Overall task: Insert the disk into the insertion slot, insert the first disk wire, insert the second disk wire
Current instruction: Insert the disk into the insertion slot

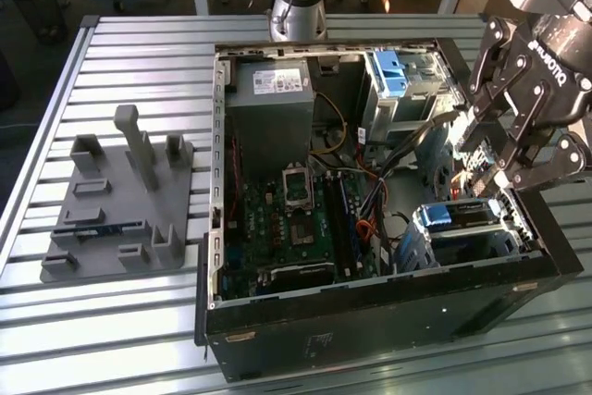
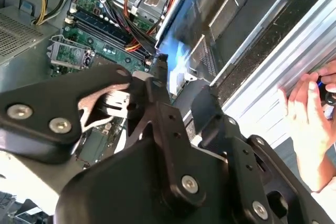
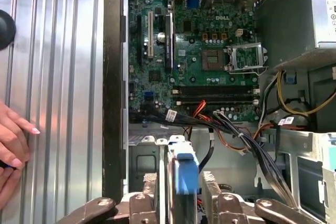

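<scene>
The disk (image 1: 455, 217) stands on edge in the insertion slot (image 1: 481, 245), a silver perforated bay at the case's near corner on the exterior view's right. Its blue carrier tab (image 1: 433, 217) faces the motherboard. My gripper (image 1: 499, 173) hangs just above the disk's outer end. In the first wrist view the disk's dark edge (image 3: 171, 182) and blue tab (image 3: 185, 174) lie between my fingertips (image 3: 151, 199) with small gaps on both sides, so the gripper (image 3: 180, 203) is open around it. The second wrist view shows the gripper (image 2: 181, 90) over the blurred blue tab (image 2: 178, 56).
Loose cables (image 3: 236, 129) run across the case beside the bay. The motherboard (image 1: 287, 219), grey power supply (image 1: 268, 90) and taller cage with a light-blue piece (image 1: 398, 76) crowd the case. A grey fixture (image 1: 120, 201) sits at the exterior view's left. A person's hand (image 3: 13, 140) rests outside the case wall.
</scene>
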### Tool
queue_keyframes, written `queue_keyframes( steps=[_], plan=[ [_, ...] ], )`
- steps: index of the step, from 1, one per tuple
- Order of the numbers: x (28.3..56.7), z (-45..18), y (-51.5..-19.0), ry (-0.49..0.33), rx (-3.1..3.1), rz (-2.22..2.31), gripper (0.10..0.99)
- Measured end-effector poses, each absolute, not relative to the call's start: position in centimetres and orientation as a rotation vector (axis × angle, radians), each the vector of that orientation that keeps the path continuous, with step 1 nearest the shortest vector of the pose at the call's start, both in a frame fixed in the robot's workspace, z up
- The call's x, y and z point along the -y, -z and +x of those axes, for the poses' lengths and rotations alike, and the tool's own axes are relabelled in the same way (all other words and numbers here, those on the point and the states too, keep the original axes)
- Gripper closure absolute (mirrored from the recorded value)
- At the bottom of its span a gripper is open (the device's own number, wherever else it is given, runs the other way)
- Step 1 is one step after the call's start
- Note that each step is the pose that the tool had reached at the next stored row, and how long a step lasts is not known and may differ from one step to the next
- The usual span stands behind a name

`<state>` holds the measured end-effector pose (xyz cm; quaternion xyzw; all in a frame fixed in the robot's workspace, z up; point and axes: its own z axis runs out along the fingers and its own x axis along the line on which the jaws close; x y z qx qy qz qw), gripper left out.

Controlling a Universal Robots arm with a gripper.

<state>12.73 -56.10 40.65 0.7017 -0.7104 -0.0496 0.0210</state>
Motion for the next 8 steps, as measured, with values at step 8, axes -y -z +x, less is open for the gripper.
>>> queue_keyframes(
  steps=[8],
  plan=[
    [56.11, 13.05, -40.36, 0.159, 2.198, 2.174, 0.529]
  ],
)
